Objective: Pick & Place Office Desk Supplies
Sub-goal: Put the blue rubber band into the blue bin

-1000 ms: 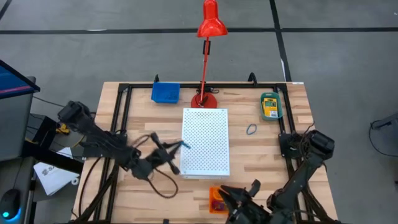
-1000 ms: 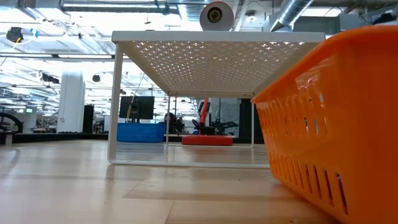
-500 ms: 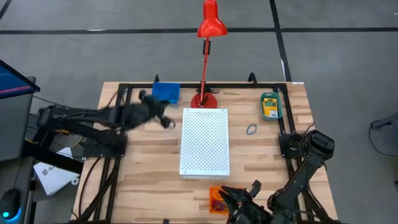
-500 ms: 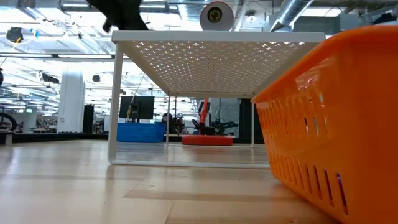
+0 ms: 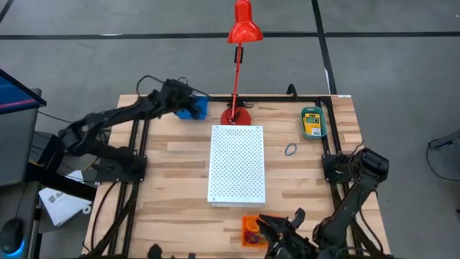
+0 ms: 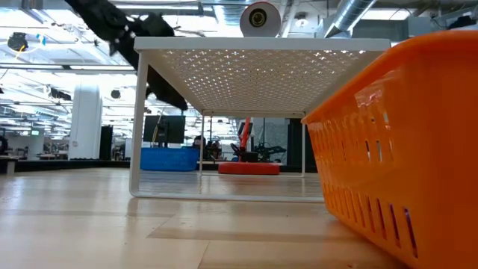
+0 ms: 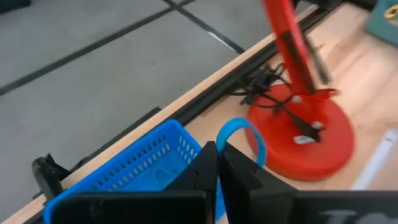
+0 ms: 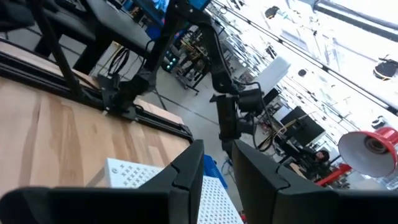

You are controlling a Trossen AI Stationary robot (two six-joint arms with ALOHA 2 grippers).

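Blue thin plastic loop is pinched in the closed fingers of the left gripper, which moved over the blue perforated plastic tray; no writing is readable. Right gripper waits, fingers slightly apart, empty.

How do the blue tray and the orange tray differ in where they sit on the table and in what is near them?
The blue tray sits at the table's far edge beside the red lamp; the orange tray sits at the near edge. The left gripper, shut on a blue loop, hangs over the blue tray; the right gripper rests beside the orange one.
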